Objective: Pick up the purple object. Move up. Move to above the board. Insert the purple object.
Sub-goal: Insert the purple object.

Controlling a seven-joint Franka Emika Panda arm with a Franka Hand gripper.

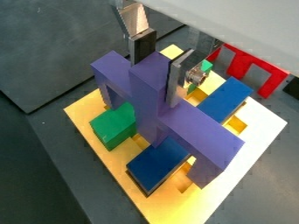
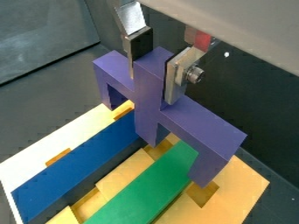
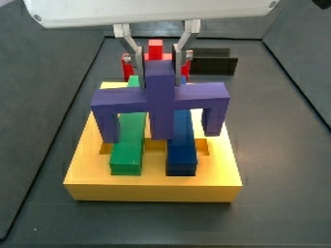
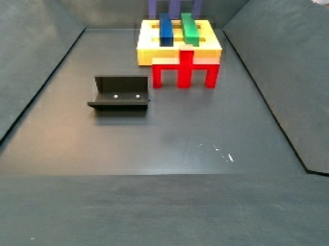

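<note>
The purple object point(image 1: 176, 122) point(image 2: 176, 122) is held upright above the board point(image 1: 87, 114) point(image 2: 47, 144). Its crossbar spans the long green bar point(image 2: 146, 197) and the long blue bar point(image 2: 82, 166). My gripper point(image 1: 163, 68) point(image 2: 158, 68) is shut on its central upright, one finger on each side. In a side view the gripper point(image 3: 158, 60) hangs over the board point(image 3: 155, 184), and the purple object point(image 3: 162, 97) has its legs in the air above the slots. Only the purple object's lower legs point(image 4: 154, 8) show at the other side view's upper edge.
A red piece point(image 4: 187, 69) stands against one side of the board point(image 4: 145, 43), seen also in a wrist view point(image 1: 251, 66). The fixture point(image 4: 119, 94) point(image 3: 214, 65) stands on the dark floor a little away from the board. Sloping walls ring the floor.
</note>
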